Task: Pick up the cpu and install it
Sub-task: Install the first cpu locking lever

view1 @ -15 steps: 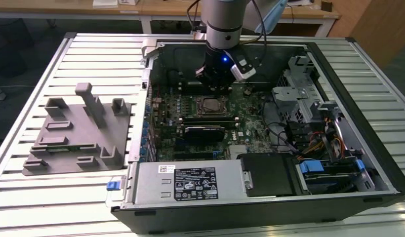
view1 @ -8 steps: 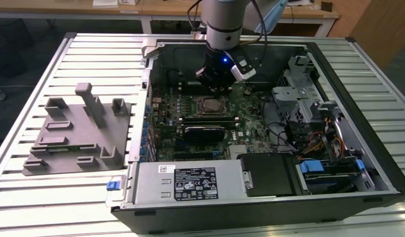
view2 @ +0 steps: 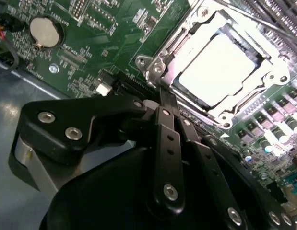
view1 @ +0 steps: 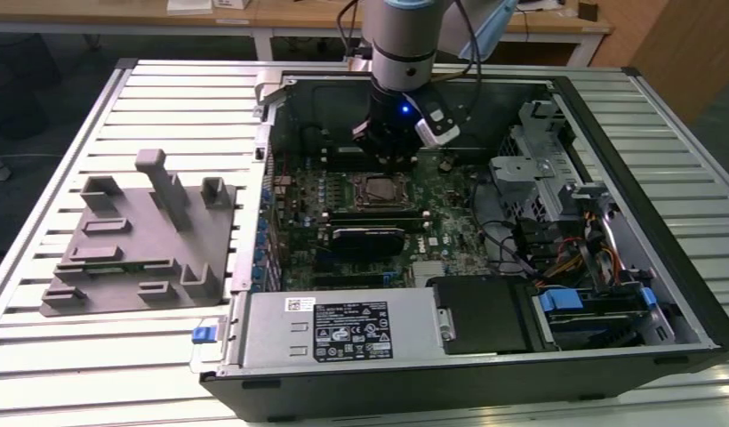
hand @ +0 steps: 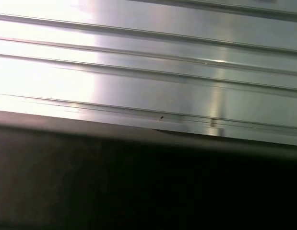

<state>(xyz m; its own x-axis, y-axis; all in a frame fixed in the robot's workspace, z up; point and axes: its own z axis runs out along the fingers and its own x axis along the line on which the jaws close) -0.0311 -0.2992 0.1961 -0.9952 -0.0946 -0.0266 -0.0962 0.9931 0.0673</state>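
**CPU seated in the socket, claw just above the board**

In the exterior view the arm reaches down into the open computer case (view1: 649, 294), which lies on the slatted metal worktop (view1: 56, 178). The claw (view1: 395, 156) hangs just above the motherboard (view1: 448, 231), close to the socket (view1: 380, 188). A grey fixture block (view1: 140, 240) sits on the worktop at the exterior view's left, well apart.

The second wrist view adds the detail: the cpu (view2: 220, 67) lies flat in the socket's metal frame (view2: 155, 67), silver top up, its edges square with the frame. The claw's black fingers (view2: 167, 129) are drawn together with nothing between them.

The first wrist view gives pale metal slats (hand: 148, 72).
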